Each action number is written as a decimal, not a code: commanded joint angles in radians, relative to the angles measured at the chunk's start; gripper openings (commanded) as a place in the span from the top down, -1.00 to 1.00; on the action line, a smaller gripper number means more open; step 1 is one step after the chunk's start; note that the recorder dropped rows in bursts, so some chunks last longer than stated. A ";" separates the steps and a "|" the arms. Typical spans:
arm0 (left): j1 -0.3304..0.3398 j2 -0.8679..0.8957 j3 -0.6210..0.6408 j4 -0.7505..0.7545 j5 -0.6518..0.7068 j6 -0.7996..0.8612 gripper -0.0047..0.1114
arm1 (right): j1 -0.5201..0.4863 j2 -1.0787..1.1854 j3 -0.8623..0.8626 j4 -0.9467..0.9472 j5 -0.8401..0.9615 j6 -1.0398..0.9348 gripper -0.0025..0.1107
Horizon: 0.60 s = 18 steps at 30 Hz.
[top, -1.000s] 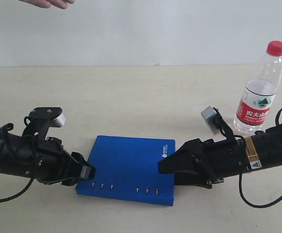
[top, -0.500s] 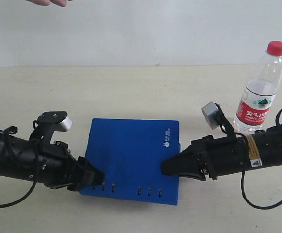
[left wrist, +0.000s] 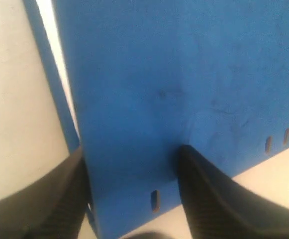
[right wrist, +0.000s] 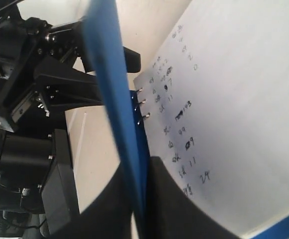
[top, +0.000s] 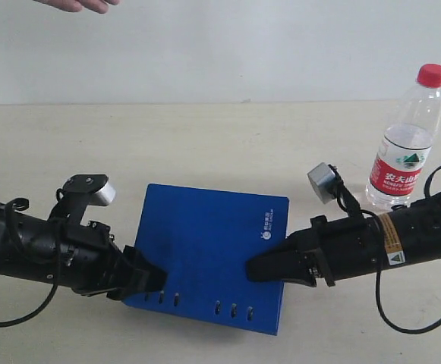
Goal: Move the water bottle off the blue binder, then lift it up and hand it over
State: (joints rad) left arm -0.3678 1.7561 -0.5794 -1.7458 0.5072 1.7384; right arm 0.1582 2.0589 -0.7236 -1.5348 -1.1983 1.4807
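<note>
The water bottle [top: 407, 144] stands on the table [top: 205, 144] at the right of the frame, off the blue binder [top: 209, 243], so I judge the lift is in hand. My left gripper [top: 148, 277] is part open around the binder's lower-left corner, and my right gripper [top: 256, 267] is closed on its cover at the right edge. Next I'd close the left gripper and raise both arms evenly toward the hand [top: 76, 4] at upper left, keeping the cover from peeling open.

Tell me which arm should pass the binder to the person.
Left, likely. Only the right hand clamps the binder so far, but the person's fingers show at far left, the left arm's side.
</note>
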 commanded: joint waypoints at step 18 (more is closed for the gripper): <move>0.079 -0.072 -0.120 0.001 0.016 -0.312 -0.13 | -0.002 -0.212 0.001 0.023 0.033 0.031 0.96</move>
State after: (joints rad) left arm -0.2896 1.6893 -0.6975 -1.7438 0.4773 1.4342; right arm 0.1596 1.8603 -0.7214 -1.4492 -1.1746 1.4880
